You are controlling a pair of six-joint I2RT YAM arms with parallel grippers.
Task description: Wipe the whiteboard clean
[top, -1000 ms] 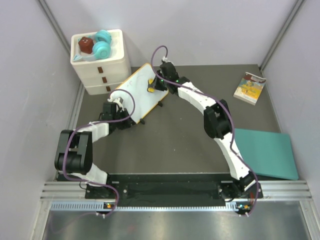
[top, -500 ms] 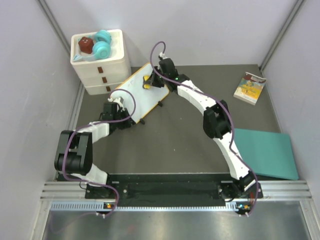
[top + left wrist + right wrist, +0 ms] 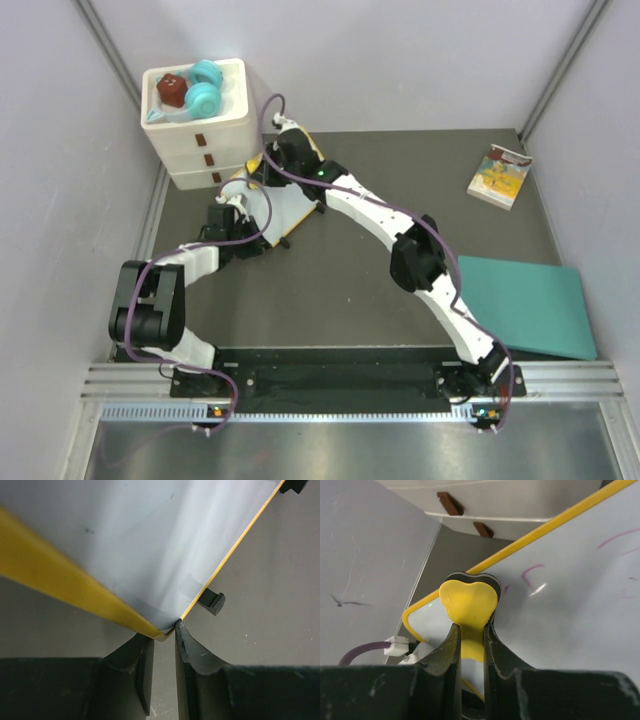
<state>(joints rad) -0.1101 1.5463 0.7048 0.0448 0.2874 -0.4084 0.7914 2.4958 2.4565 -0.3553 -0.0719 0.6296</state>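
The whiteboard (image 3: 290,210), white with an orange-yellow frame, lies tilted on the table by the drawer box. My left gripper (image 3: 256,240) is shut on its near corner; the left wrist view shows both fingers pinching that corner (image 3: 165,632). My right gripper (image 3: 263,176) is shut on a yellow heart-shaped eraser (image 3: 468,601) and presses it on the board's left part. The board's surface (image 3: 580,600) shows faint purple marks (image 3: 530,575) just right of the eraser and more at the far right (image 3: 620,536).
A white three-drawer box (image 3: 205,135) stands just behind the board, with a brown toy (image 3: 172,90) and teal toys (image 3: 205,90) on top. A booklet (image 3: 500,175) lies at the back right. A teal mat (image 3: 525,305) lies at the right.
My right gripper has swept the eraser left across the board, from its far right corner to its left side near the drawer box. The left gripper has kept its hold.
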